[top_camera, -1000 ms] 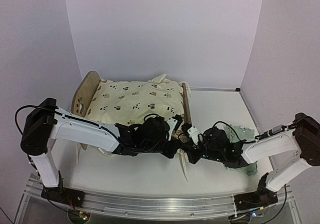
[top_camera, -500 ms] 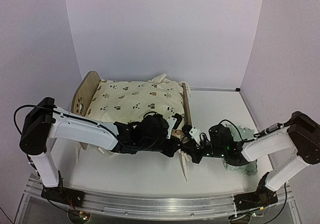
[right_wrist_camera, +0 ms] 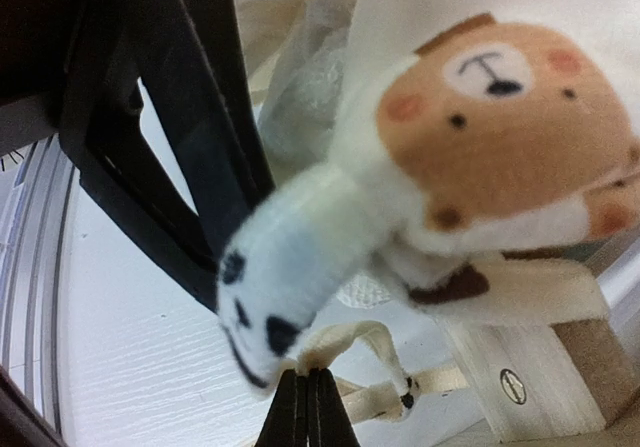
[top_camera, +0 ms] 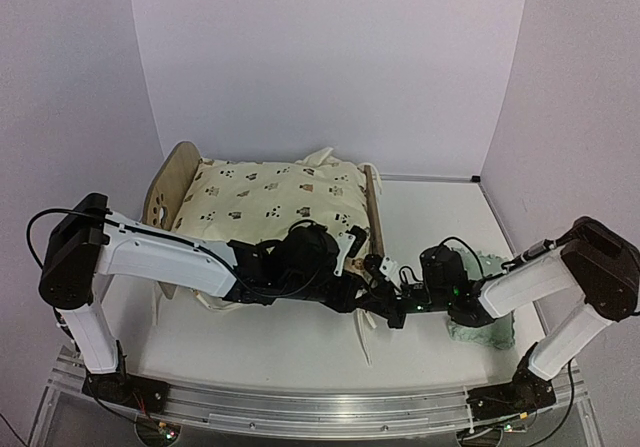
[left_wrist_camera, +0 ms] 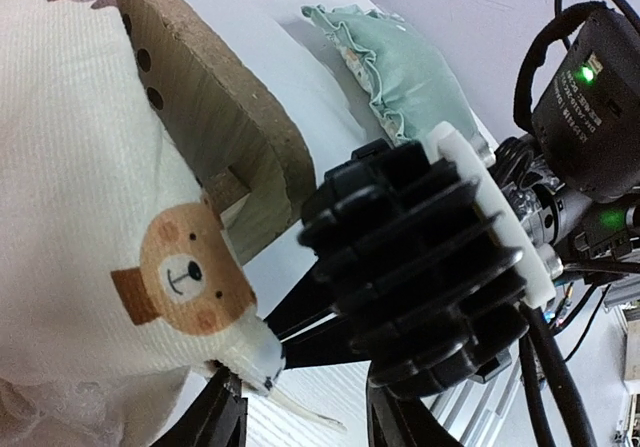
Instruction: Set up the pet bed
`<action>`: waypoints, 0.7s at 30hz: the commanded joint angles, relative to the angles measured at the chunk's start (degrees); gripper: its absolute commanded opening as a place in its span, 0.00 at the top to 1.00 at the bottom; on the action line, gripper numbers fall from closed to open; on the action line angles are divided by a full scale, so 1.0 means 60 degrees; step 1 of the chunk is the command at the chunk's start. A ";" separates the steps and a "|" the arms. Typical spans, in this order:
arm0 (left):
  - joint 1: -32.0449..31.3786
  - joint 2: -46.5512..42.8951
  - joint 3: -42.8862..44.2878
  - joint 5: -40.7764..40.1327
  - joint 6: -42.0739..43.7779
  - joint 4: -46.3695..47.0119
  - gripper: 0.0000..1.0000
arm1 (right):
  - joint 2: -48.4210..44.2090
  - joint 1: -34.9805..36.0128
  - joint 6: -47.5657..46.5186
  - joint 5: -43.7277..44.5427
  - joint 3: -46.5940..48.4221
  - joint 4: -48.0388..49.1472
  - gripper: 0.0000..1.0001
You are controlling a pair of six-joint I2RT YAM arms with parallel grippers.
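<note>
L gripper (left_wrist_camera: 310,422) released, jaws apart beside cushion (top_camera: 270,202) corner. R gripper (right_wrist_camera: 306,399) clenched on tie (right_wrist_camera: 345,339) at near-right end of pet bed (top_camera: 165,189).

No words, numbers, brand names or labels can be read anywhere in these views; the only marks are pictures, namely cartoon bear and cat faces printed on the cream cushion (left_wrist_camera: 80,217) and a paw-print shape cut through the arched headboard of the pet bed (top_camera: 170,182).
</note>
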 commanded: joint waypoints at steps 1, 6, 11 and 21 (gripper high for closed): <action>0.0042 -0.0465 0.0382 -0.0178 -0.0229 -0.0338 0.54 | 0.0336 -0.0060 -0.0155 -0.0698 0.0186 0.0659 1.00; 0.0061 -0.0684 0.0274 -0.0577 -0.0488 -0.1093 0.48 | 0.0584 -0.0060 -0.0133 -0.0767 0.0315 0.0857 1.00; 0.0055 -0.1273 -0.0134 -0.1017 -0.0853 -0.1841 0.42 | 0.0747 -0.0064 -0.0304 -0.0683 0.0424 0.0916 1.00; 0.0203 -0.2052 -0.1353 -0.1536 -0.1533 -0.1879 0.81 | 0.0833 -0.0073 -0.1073 -0.0279 0.0644 0.0922 1.00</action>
